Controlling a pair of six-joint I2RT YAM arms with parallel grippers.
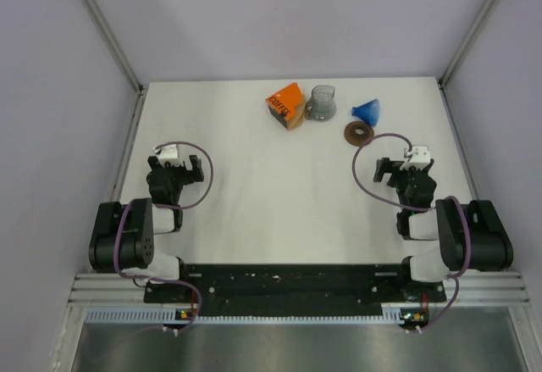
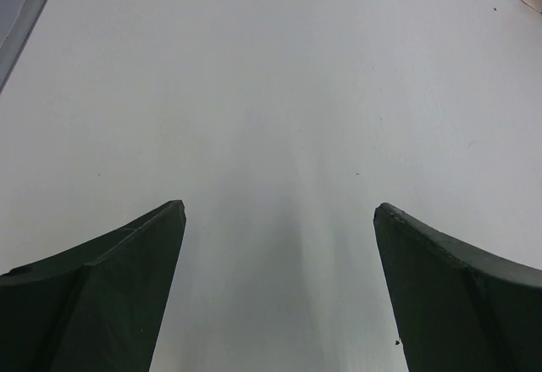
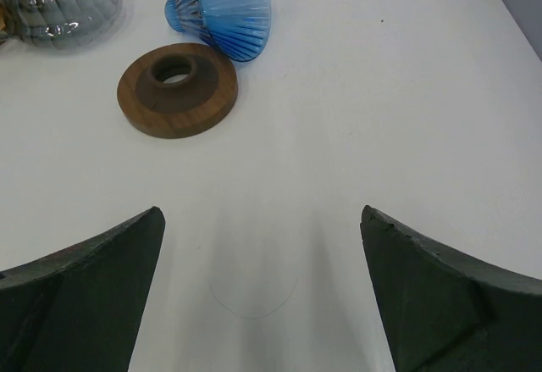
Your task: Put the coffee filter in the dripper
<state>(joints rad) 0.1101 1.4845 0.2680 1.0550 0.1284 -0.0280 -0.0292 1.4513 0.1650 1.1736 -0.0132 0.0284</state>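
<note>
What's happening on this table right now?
Nothing is being handled yet. The left arm and right arm sit near their bases, jaws open and empty. The blue dripper lies on its side beside a brown wooden ring toward the far side, near a pitcher and an orange box. I can't make out the coffee filter.

Right gripper [image 3: 261, 211]: jaws spread wide at 6 o'clock, nothing between them, above the white table [image 3: 406, 118]. Blue ribbed dripper [image 3: 224, 8] lies on its side at 12 o'clock. Dark wooden ring [image 3: 199, 105] lies flat at 11 o'clock, just beside the dripper; contact undetermined. Clear pitcher [image 3: 55, 3] at 10 o'clock, partly cropped.
</note>
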